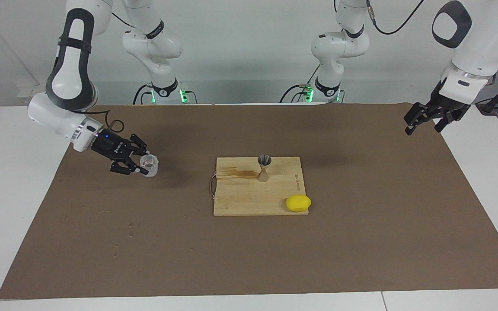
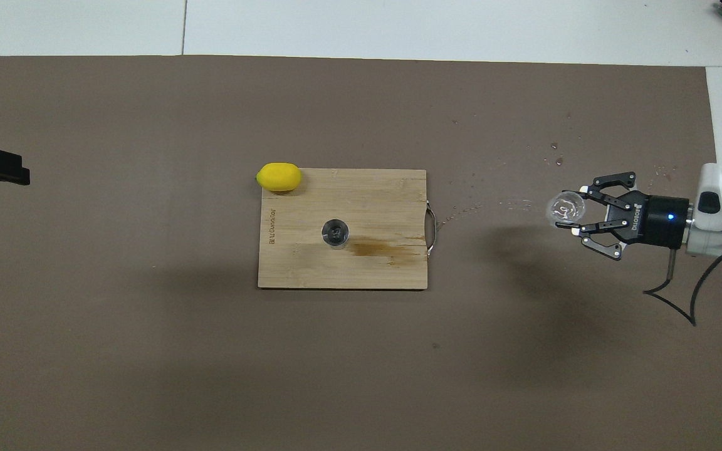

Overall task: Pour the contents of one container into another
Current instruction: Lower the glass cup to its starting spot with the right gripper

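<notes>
Pouring appears finished: the cup (image 1: 149, 163) is grasped by the right gripper's (image 1: 142, 166) fingers at mid-left of the facing view, over the mat. Left gripper (image 1: 423, 118), upper right, waits with fingers released. The jigger (image 1: 264, 168) stands on the board (image 1: 249, 198), centre. Setting down comes next.

White arms (image 1: 65, 93) with grey bands, black pincers, seemingly blue-lit wrists.

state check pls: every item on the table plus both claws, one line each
glass cup: upright, held by the right claw over the brown mat, off the cutting board
jigger: upright on the cutting board, untouched
cutting board: flat on the mat, brown wet stain beside the jigger
lemon: resting at a board corner
right claw: shut on the glass cup
left claw: open, empty, waiting over the mat's edge
mat: droplets trailing from board to cup
</notes>
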Motion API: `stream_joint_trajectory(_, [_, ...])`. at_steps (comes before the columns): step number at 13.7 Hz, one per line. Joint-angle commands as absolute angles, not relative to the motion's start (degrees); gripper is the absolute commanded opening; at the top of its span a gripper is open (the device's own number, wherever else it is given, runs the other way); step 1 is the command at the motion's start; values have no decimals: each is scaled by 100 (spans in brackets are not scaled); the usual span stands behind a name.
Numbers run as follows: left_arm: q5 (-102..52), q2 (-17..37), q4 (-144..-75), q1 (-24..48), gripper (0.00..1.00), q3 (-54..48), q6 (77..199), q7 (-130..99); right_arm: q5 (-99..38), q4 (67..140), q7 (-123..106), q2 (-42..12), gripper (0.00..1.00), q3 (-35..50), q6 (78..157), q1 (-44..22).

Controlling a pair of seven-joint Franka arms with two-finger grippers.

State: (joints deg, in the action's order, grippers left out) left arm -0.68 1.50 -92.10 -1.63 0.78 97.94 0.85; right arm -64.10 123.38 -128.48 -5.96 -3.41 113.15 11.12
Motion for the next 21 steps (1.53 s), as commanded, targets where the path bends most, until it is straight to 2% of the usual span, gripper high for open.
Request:
stream_joint_trajectory(1, [26,246,-9044,9,100,167,9546,-17,-6530,12349,-13419,-747,0,-264,11180,1510])
stream_joint_trajectory(6, [-9,237,-9026,26,100,176,9211,-9,-6566,11972,-14606,-1712,0,-264,10294,2249])
stream_joint_trajectory(13, [-9,123,-9026,-9,100,45,9246,-26,-6521,11628,-14766,-2065,0,-255,9967,2698])
stream_joint_trajectory(21, [-9,-26,-9097,-62,100,-26,9299,-18,-6697,11909,-14845,-2241,0,-246,9975,2593])
